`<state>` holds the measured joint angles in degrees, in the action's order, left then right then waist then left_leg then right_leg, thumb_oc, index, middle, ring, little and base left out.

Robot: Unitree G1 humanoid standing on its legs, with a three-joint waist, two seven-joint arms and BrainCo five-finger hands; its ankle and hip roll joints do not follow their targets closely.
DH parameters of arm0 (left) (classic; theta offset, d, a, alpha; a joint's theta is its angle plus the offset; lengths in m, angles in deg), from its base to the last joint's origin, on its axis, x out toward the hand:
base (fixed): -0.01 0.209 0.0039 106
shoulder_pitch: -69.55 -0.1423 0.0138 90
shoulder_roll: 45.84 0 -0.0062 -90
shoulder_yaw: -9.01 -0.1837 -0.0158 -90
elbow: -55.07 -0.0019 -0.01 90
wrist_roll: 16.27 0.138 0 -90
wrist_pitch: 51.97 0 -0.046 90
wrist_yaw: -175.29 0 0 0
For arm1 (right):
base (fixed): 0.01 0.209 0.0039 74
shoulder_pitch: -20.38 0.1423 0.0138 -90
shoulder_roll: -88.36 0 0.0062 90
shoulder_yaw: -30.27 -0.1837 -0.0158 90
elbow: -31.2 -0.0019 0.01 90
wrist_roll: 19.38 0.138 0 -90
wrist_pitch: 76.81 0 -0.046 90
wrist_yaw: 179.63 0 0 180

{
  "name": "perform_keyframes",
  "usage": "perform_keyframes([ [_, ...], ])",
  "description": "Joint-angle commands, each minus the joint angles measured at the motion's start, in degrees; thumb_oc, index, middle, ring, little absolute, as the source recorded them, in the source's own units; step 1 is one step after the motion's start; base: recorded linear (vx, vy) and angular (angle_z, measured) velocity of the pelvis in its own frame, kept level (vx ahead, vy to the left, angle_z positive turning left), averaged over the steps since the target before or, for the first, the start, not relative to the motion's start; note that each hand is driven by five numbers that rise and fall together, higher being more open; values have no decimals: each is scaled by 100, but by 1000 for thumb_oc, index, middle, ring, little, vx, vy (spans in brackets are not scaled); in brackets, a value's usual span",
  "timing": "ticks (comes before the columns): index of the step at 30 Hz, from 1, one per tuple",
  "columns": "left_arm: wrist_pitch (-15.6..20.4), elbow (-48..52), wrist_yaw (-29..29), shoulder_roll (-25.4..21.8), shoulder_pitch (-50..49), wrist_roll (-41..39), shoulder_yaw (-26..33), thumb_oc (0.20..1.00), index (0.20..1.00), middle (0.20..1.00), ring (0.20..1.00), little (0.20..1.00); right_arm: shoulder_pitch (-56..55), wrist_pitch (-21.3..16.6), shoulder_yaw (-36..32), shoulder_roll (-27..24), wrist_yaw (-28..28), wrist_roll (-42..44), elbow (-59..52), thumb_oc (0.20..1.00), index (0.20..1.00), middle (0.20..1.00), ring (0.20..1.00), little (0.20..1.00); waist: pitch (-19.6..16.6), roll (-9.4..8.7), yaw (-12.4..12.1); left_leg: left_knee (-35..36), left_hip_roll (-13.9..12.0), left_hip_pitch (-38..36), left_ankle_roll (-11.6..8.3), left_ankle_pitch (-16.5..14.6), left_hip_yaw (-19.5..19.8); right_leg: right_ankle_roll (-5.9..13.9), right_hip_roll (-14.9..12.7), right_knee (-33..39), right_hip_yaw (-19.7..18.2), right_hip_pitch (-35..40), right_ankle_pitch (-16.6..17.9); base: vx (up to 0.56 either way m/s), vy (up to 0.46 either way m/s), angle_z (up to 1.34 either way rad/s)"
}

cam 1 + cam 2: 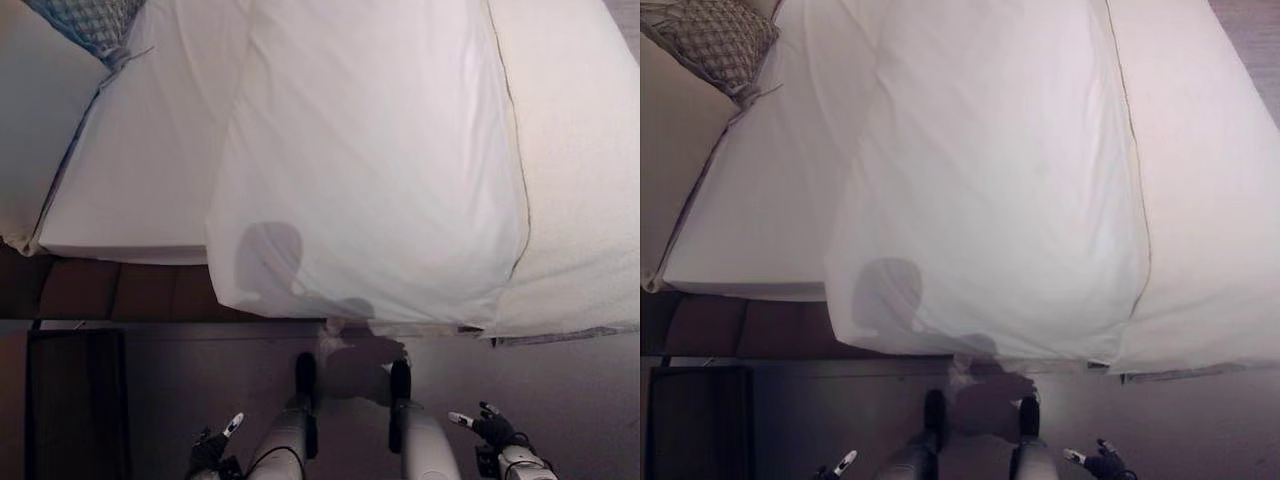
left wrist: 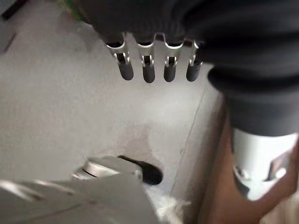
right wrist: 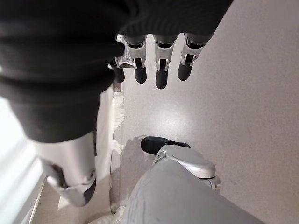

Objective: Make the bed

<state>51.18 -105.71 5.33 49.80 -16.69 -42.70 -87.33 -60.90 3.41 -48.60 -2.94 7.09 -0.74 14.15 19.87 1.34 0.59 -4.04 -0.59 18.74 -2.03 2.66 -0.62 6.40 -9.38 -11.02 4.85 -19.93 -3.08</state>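
I count one white duvet [image 1: 370,150] draped over the bed [image 1: 580,150] edge and one patterned pillow [image 1: 715,38] at the far left corner. Left hand [image 1: 208,450] and right hand [image 1: 492,426] hang low by the floor [image 2: 60,107], fingers relaxed straight, holding nothing.

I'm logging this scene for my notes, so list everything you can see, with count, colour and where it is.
duvet: one, white, spread over the middle of the bed, its edge hanging over the near side.
mattress: one, white, bare at the left.
blanket: one, cream, at the right.
patterned cushion: one, grey-beige, far left corner.
floor: grey, beside the bed.
left hand: one, open, low over the floor.
right hand: one, open, low over the floor.
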Motion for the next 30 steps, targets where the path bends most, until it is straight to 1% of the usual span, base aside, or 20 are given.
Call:
perform_keyframes([
  [1, 87, 85, 0, -35, -92, 951, -252, 1000, 1000, 1000, 1000, 1000, -191, -130, -26, -80, -56, 24, -206, 1000, 1000, 1000, 1000, 1000, -49, -62, -21, -446, 64, 112, -41, -268, 18, 256, -247, 601, 44, 143, 793, 30, -29, 11],
  [2, 222, 568, 57, -181, -197, 1163, -439, 1000, 1000, 1000, 1000, 1000, -213, -185, 24, -99, -69, 20, -400, 1000, 1000, 1000, 1000, 1000, -57, -51, -35, -424, 66, 101, -50, -259, 45, 264, -259, 624, 80, 180, 787, 14, -20, 9],
  [3, 221, 571, 58, -182, -200, 1164, -440, 1000, 1000, 1000, 1000, 1000, -215, -184, 24, -99, -68, 20, -401, 1000, 1000, 1000, 1000, 1000, -57, -51, -35, -424, 66, 98, -50, -260, 46, 263, -259, 624, 82, 184, 787, 17, -34, 10],
  [4, 302, 1088, 21, -397, -274, 1368, -584, 1000, 1000, 1000, 1000, 1000, -295, -326, 123, -172, -61, -62, -928, 1000, 1000, 1000, 1000, 1000, -43, -41, -35, -432, 61, 116, -54, -249, 70, 269, -261, 606, 109, 176, 768, 3, -14, 6],
  [5, 301, 1090, 21, -397, -276, 1368, -585, 1000, 1000, 1000, 1000, 1000, -297, -325, 123, -172, -61, -63, -930, 1000, 1000, 1000, 1000, 1000, -44, -41, -34, -433, 61, 116, -55, -249, 71, 269, -261, 606, 110, 177, 767, 5, -16, 7],
  [6, 373, 1440, -28, -565, -306, 1602, -809, 1000, 1000, 1000, 1000, 1000, -313, -370, 146, -232, -42, -104, -1120, 1000, 1000, 1000, 1000, 1000, -27, -34, -33, -438, 61, 116, -57, -255, 76, 271, -256, 593, 120, 182, 750, -2, -3, 4],
  [7, 540, 1869, -118, -910, -220, 1968, -1133, 1000, 1000, 1000, 1000, 1000, -320, -521, 270, -427, -81, -218, -1609, 1000, 1000, 1000, 1000, 1000, 15, -45, -13, -488, 58, 135, -63, -274, 81, 274, -248, 536, 123, 165, 715, 0, 0, 0],
  [9, 603, 1903, -125, -987, -127, 1964, -1180, 1000, 1000, 1000, 1000, 1000, -276, -562, 318, -495, -102, -235, -1723, 1000, 1000, 1000, 1000, 1000, 25, -53, -7, -500, 59, 148, -66, -280, 77, 277, -246, 527, 119, 154, 710, 0, 0, 0],
  [11, 738, 2157, -314, -1164, 273, 1822, -1463, 1000, 1000, 1000, 1000, 1000, -13, -667, 515, -675, -280, -67, -2293, 1000, 1000, 1000, 1000, 1000, 72, -80, 23, -560, 57, 223, -77, -295, 36, 280, -242, 486, 85, 65, 715, 0, 0, 0],
  [15, 864, 2548, -529, -1357, 529, 1681, -1711, 1000, 1000, 1000, 1000, 1000, 113, -749, 716, -865, -486, 57, -2826, 1000, 1000, 1000, 1000, 1000, 117, -110, 28, -592, 50, 269, -83, -308, -8, 283, -234, 464, 49, -7, 720, -10, 0, -1],
  [16, 922, 2678, -775, -1488, 902, 1560, -2007, 1000, 1000, 1000, 1000, 1000, 378, -790, 927, -1043, -665, 157, -3042, 1000, 1000, 1000, 1000, 1000, 175, -132, 45, -676, 42, 364, -89, -316, -30, 275, -233, 409, 17, -107, 719, -63, 5, -3],
  [17, 913, 3009, -1103, -1545, 1134, 1082, -2195, 1000, 1000, 1000, 1000, 1000, 727, -758, 1161, -1129, -824, 308, -3101, 1000, 1000, 1000, 1000, 1000, 233, -118, 40, -736, 50, 460, -92, -326, -26, 266, -226, 349, -8, -208, 711, -63, 5, -2],
  [18, 911, 3011, -1105, -1547, 1134, 1080, -2194, 1000, 1000, 1000, 1000, 1000, 729, -758, 1161, -1129, -824, 309, -3100, 1000, 1000, 1000, 1000, 1000, 234, -119, 40, -738, 50, 461, -92, -328, -27, 266, -225, 347, -9, -210, 710, -55, 4, -3],
  [19, 933, 3127, -1207, -1631, 1374, 1057, -2378, 1000, 1000, 1000, 1000, 1000, 930, -731, 1314, -1166, -934, 370, -3129, 1000, 1000, 1000, 1000, 1000, 278, -113, 45, -792, 53, 542, -96, -330, -24, 257, -222, 307, -23, -283, 702, -62, 0, -5],
  [20, 926, 3141, -1333, -1696, 1874, 1101, -2722, 1000, 1000, 1000, 1000, 1000, 1312, -670, 1464, -1130, -1043, 592, -2978, 1000, 1000, 1000, 1000, 1000, 353, -99, 48, -869, 56, 645, -107, -329, -43, 247, -223, 217, -27, -397, 685, -63, 0, -4],
  [21, 926, 3140, -1334, -1696, 1878, 1100, -2722, 1000, 1000, 1000, 1000, 1000, 1315, -671, 1464, -1130, -1044, 593, -2975, 1000, 1000, 1000, 1000, 1000, 354, -99, 47, -873, 55, 650, -108, -331, -43, 246, -223, 214, -28, -401, 683, -70, 5, -1],
  [23, 877, 3122, -1409, -1572, 2600, 965, -2994, 1000, 1000, 1000, 1000, 1000, 1908, -577, 1766, -1047, -1105, 702, -2795, 1000, 1000, 1000, 1000, 1000, 492, -89, 58, -1017, 61, 893, -119, -321, -58, 228, -212, 20, -82, -687, 664, -83, -1, 1],
  [27, 841, 3252, -1455, -1474, 3069, 766, -3129, 1000, 1000, 1000, 1000, 1000, 2349, -498, 1942, -957, -1180, 858, -2889, 1000, 1000, 1000, 1000, 1000, 596, -75, 38, -1204, 57, 1192, -127, -318, -68, 200, -203, -185, -103, -1002, 642, -73, -9, 4],
  [29, 819, 3209, -1482, -1411, 3485, 707, -3290, 1000, 1000, 1000, 1000, 1000, 2670, -439, 2041, -864, -1331, 1304, -2879, 1000, 1000, 1000, 1000, 1000, 651, -73, 30, -1294, 50, 1371, -133, -321, -53, 178, -183, -351, -113, -1219, 592, -91, -11, 1],
  [30, 731, 3012, -1554, -1289, 3843, 574, -3412, 1000, 1000, 1000, 1000, 1000, 2965, -383, 2063, -817, -1433, 1741, -2795, 1000, 1000, 1000, 1000, 1000, 734, -76, 56, -1504, 45, 1588, -153, -343, -44, 165, -192, -584, -134, -1434, 539, -86, -11, 2],
])
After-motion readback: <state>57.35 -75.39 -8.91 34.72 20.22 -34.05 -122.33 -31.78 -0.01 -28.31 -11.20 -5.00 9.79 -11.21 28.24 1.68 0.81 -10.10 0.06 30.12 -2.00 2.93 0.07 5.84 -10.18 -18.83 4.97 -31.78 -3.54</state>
